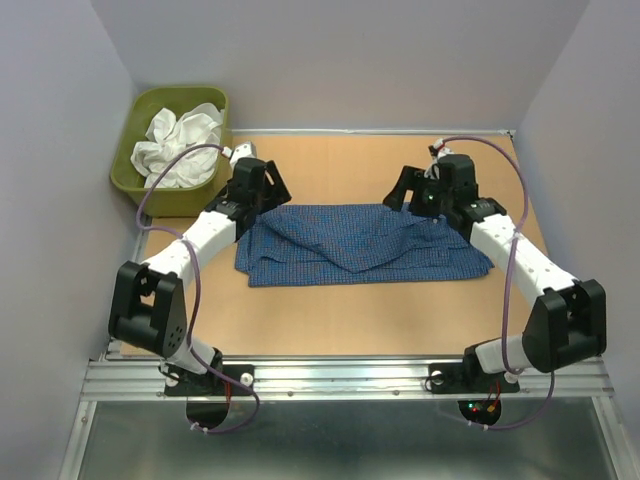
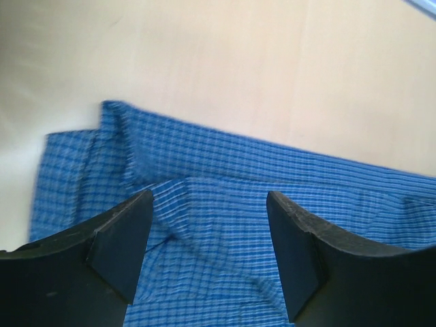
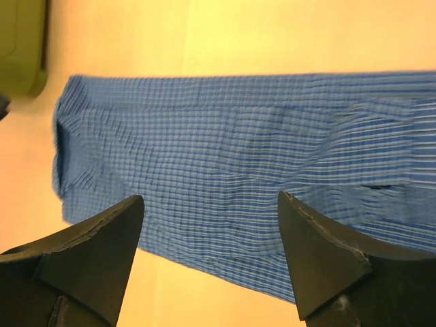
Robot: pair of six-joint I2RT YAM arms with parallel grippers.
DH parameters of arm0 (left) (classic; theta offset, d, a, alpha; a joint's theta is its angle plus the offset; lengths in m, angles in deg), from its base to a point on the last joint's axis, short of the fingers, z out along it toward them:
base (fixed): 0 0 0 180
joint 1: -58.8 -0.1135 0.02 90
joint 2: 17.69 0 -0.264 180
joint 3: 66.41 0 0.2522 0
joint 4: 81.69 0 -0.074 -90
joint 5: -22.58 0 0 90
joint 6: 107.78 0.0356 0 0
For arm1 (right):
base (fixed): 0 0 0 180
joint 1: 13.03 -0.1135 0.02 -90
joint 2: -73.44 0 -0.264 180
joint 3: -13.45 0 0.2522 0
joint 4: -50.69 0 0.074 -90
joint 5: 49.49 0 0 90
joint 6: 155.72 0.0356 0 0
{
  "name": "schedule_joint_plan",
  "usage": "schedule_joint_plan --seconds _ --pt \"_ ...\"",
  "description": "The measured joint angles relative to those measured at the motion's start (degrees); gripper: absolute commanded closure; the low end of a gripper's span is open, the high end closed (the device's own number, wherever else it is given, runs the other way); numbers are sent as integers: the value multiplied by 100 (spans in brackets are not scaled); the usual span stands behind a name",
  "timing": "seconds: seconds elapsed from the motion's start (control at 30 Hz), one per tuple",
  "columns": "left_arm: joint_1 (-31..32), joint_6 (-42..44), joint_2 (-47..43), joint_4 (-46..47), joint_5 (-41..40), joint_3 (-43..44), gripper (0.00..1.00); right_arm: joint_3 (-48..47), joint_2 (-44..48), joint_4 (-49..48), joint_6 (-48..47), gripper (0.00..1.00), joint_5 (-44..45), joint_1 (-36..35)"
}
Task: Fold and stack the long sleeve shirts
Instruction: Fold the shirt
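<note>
The dark blue checked shirt [image 1: 365, 248] is seen lying on the bench [image 1: 350, 315], spread crosswise near the middle as a wide, rumpled band. Loose folds are heaped along its far half, and its near edge is laid fairly straight. The left arm [image 1: 205, 235] is stretched towards the shirt's far left corner and the right arm [image 1: 510, 245] towards its far right corner, so the shirt is framed between the two. The left fingers [image 2: 122, 238] are held wide apart above the left end of the shirt. Nothing is gripped between them, and only checked cloth is seen through the gap in the left wrist view, with bare bench beyond it. The right fingers [image 3: 320, 262] are likewise spread wide over the right end of the shirt, and nothing is held by them (whether either pair touches the cloth cannot be told from these views). In the right wrist view the shirt is shown running from near the left side out past the right edge, its stripes slightly blurred. The white garment [image 1: 180, 145] is bunched inside the olive-green tub [image 1: 135, 115], which is placed at the far left corner, beside the bench and apart from the shirt.
</note>
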Motion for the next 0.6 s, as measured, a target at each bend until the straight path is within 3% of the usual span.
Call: schedule_joint_plan --seconds 0.33,0.6 --pt "175 -354 1193 507 249 306 37 752 -667 -1091 608 17 -715 -168" --pt "-31 -780 1434 697 197 -640 37 883 -673 -1427 643 17 -330 -168"
